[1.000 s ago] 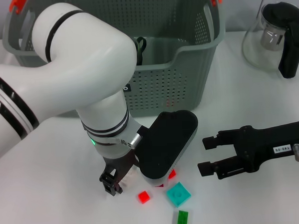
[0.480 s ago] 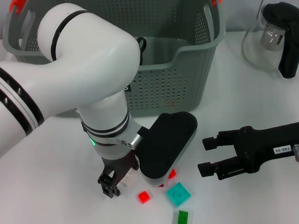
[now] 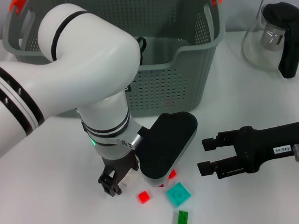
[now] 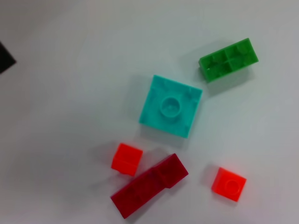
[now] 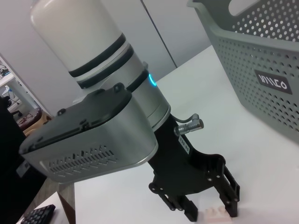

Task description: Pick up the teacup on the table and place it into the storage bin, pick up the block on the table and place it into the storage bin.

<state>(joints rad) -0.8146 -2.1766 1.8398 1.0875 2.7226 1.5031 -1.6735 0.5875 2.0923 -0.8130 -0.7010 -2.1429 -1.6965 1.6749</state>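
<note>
While the left hand (image 3: 112, 182) is lowered to the table (image 3: 53, 197), a pale block (image 5: 217, 214) is seen between its fingers most clearly in the right wrist view | coloured blocks (image 4: 171, 106) are shown by the left wrist view | storage bin (image 3: 187, 65) is set behind | right hand (image 3: 208, 155) is held open, empty.

Head cam looks forward-down over the whole desk (image 3: 53, 197). Left wrist cam looks straight down, close on the teal block (image 4: 171, 106). Right wrist cam sits low, aimed across at the left hand (image 5: 205, 207). Head and left wrist cams share the blocks.
</note>
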